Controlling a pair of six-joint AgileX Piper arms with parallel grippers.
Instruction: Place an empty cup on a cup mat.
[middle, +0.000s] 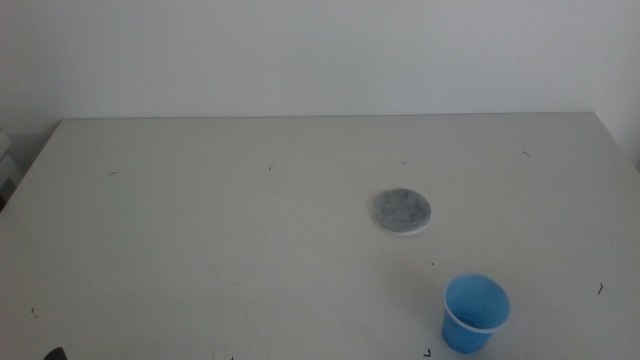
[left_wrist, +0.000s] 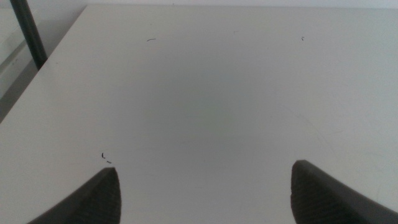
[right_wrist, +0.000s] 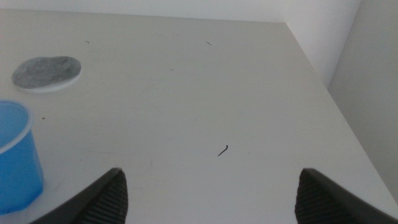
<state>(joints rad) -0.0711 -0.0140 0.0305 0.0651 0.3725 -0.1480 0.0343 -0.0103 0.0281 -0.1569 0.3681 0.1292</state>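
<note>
Standing upright on the off-white desk, the small bright blue plastic cup with its thin white rim is resting near the front edge on the right-hand side of the middle view, mouth facing up and nothing visible inside it. The cup mat, a flat round disc with a mottled grey top and a white edge, is lying flat farther back on the desk and a little to the left of the cup; the two are apart, with bare desk surface showing between them. Neither arm is reaching into the middle view. The left gripper is hovering over the left part of the desk, its two dark jaws standing wide apart and holding nothing, with only bare desk and a few small dark specks showing between them. The right gripper is waiting over the right part of the desk, its jaws likewise spread wide and holding nothing. In the right wrist view the cup is appearing just beside one jaw, outside the gap and not touching it, and the cup mat is lying beyond the cup. A short dark curved mark is showing on the desk ahead of the right gripper.
</note>
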